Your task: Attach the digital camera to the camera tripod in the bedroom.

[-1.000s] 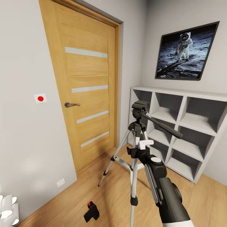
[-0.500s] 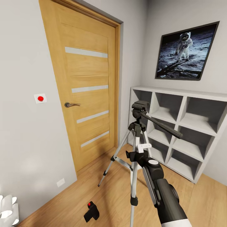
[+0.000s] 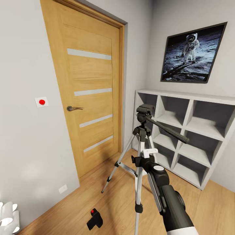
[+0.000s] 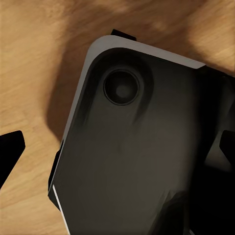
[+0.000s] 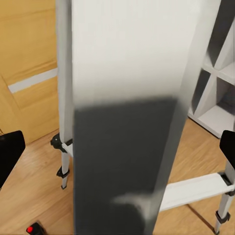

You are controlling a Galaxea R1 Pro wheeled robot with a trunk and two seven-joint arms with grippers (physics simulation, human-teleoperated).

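The right gripper sits right against the front leg of the tripod, and in the right wrist view that leg stands between its two dark fingertips, which are spread wide and apart from the metal. Over the last second the arm has pulled back and dropped a touch along the leg, then steadied, so this reads as lining up on the tripod, not a grab. The left gripper shows dark tips spread wide over a smooth, rounded black panel and wood floor, holding nothing. The camera lies on the plank floor, well apart from the tripod's head, so the mounting is not yet begun. The tripod has slim silver-white tube legs, black joints and a dark blocky head with a long thin handle. The camera is small, boxy, matte black, with a red button. Behind stand an oak door and a white cube shelf.
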